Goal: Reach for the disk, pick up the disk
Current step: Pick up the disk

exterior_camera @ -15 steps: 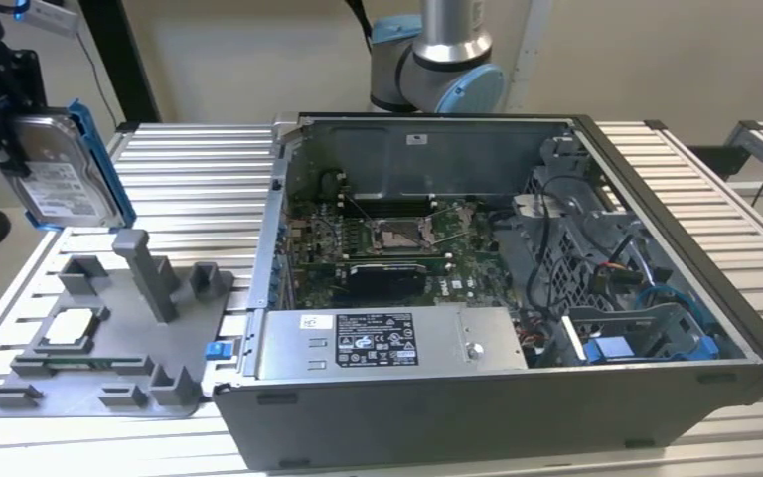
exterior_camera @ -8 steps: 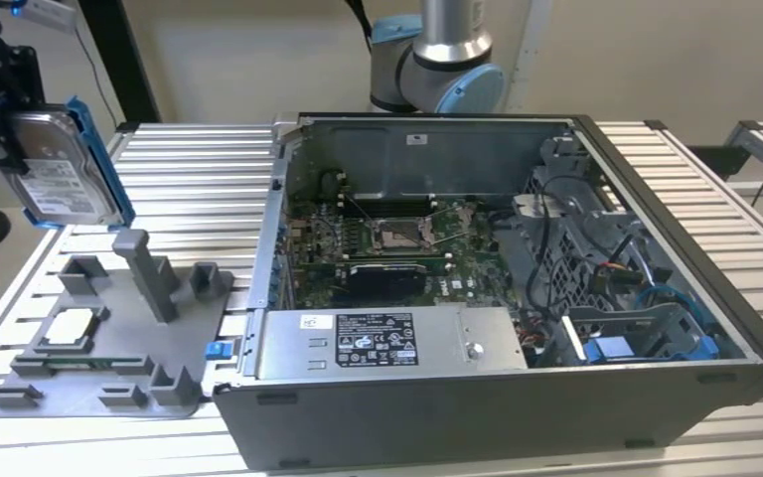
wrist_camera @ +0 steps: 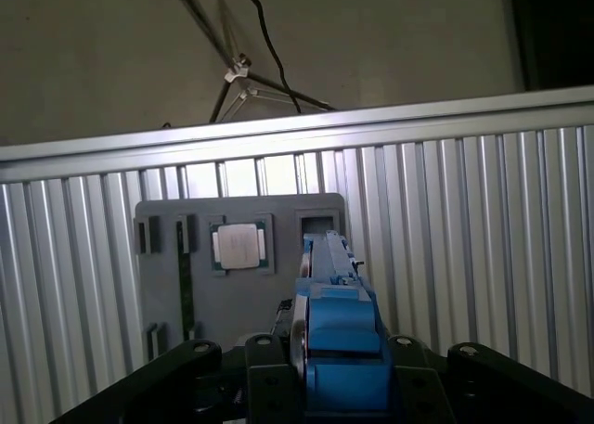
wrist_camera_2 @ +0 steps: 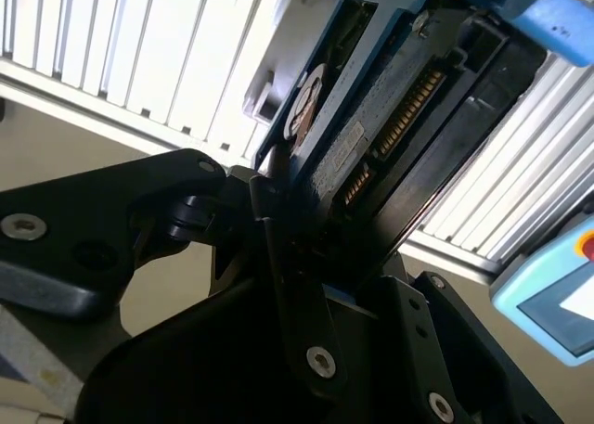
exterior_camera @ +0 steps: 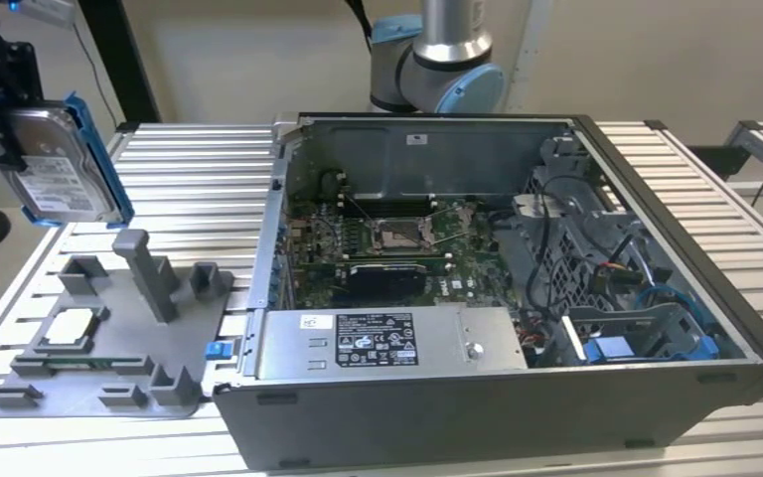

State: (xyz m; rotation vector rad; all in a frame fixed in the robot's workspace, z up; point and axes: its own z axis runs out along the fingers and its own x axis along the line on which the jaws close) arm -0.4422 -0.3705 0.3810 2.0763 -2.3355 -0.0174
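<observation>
Ribbed aluminium slats form the worktop (exterior_camera: 196, 169), which carries an open computer case (exterior_camera: 488, 397) and, toward the exterior view's left, a grey fixture tray (exterior_camera: 90, 388) with a small square processor chip (exterior_camera: 71, 326) seated in it. Above that tray, clear of it and of the worktop, the disk (exterior_camera: 57, 164) hangs on edge in the air, its white label facing the camera and its blue frame running down the side toward the case. The black gripper (exterior_camera: 17, 129) grips it from the exterior view's left, the jaws pinching the drive across its flat faces and spread no wider than its thickness. In the second wrist view the disk (wrist_camera_2: 390, 118) shows its dark underside and a row of gold connector pins, rising out of the gripper (wrist_camera_2: 306, 285). The first wrist view looks along the blue frame of the disk (wrist_camera: 339, 340) to the tray (wrist_camera: 241, 285) and chip (wrist_camera: 239, 246) beneath. The exterior view's edge cuts off much of the gripper, and the exact contact points are hard to make out.
</observation>
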